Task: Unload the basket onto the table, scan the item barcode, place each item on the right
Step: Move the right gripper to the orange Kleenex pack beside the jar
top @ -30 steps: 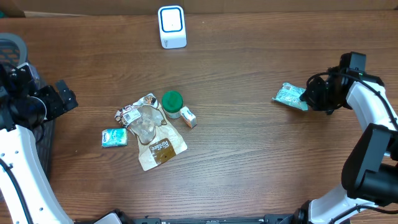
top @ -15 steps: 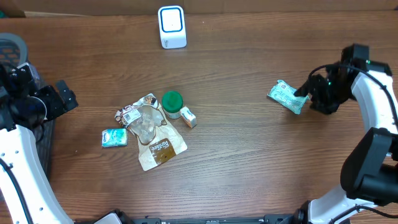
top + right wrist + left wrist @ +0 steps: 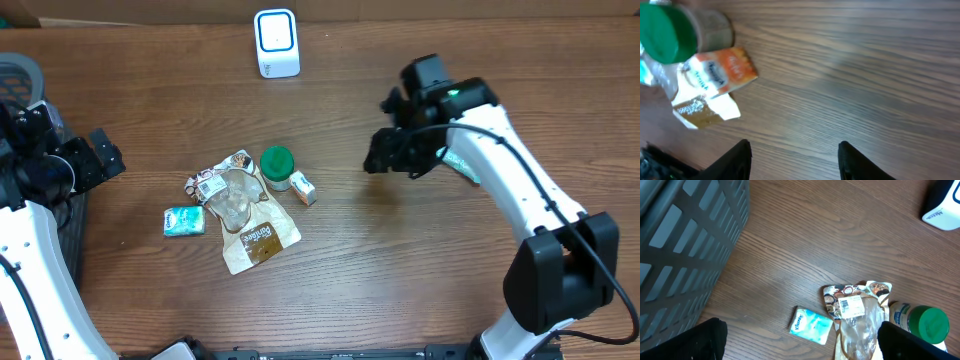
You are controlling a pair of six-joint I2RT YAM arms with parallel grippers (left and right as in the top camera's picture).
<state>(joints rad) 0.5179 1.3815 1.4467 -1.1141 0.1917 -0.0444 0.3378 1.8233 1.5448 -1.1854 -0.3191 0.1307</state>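
Fingers of my right gripper stand apart, empty, over wood near the orange box. My left gripper gapes wide, tips in view. Overhead, my right arm hides most of the teal packet, well apart from the orange box.

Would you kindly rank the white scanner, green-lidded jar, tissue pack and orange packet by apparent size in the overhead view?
1. white scanner
2. green-lidded jar and tissue pack: these look about alike, so I have not ranked them
3. orange packet
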